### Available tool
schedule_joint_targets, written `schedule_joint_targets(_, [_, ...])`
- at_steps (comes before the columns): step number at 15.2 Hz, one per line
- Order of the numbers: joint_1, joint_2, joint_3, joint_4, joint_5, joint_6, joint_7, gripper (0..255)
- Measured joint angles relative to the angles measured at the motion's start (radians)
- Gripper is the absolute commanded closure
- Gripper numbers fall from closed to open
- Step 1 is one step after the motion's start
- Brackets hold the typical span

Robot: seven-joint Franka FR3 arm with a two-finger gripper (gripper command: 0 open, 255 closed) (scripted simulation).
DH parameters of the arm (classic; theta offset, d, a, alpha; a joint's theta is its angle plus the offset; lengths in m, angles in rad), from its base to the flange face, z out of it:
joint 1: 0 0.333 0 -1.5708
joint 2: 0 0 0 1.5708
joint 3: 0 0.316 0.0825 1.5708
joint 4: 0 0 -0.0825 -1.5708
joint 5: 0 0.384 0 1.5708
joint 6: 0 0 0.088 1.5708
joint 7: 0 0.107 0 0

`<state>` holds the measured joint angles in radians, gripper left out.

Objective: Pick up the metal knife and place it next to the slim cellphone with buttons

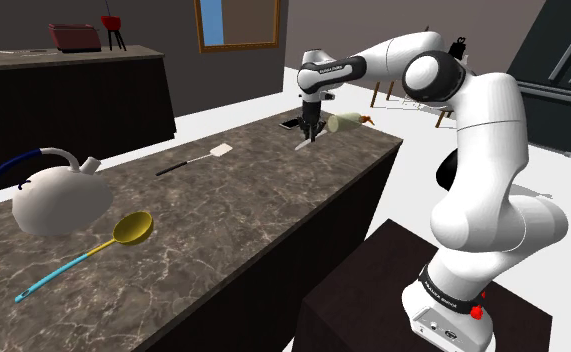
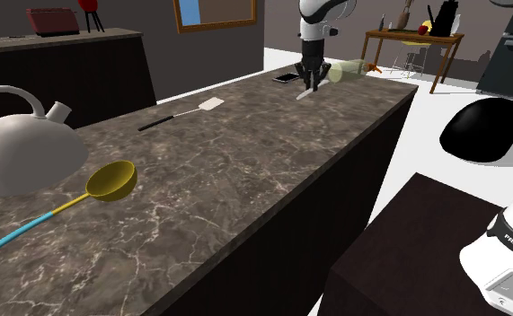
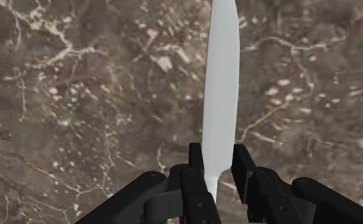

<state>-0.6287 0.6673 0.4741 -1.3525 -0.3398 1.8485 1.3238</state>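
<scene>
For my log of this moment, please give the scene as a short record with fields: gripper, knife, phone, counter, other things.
gripper: the gripper is shut on the knife
knife: the knife is pale grey, clasped near the middle, over the counter, not yet set down
phone: the phone lies flat beside the gripper
counter: the counter is dark marble
others: kettle, ladle, spatula, bottle lying down

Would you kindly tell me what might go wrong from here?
The gripper pinches the knife near its middle, so the long blade could swing or slip out. The cellphone and a bottle lying on its side are close by, so a careless release might knock one of them.
</scene>
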Motion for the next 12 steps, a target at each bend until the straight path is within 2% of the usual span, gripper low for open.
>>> schedule_joint_targets(3, [0.000,0.000,0.000,0.000,0.000,0.001,0.000,255])
schedule_joint_targets(4, [0.000,0.000,0.000,0.000,0.000,0.001,0.000,0])
schedule_joint_targets(10, [0.000,0.000,0.000,0.000,0.000,0.001,0.000,0])
schedule_joint_targets(12, [0.005,-0.008,0.004,0.028,0.005,-0.034,-0.003,0])
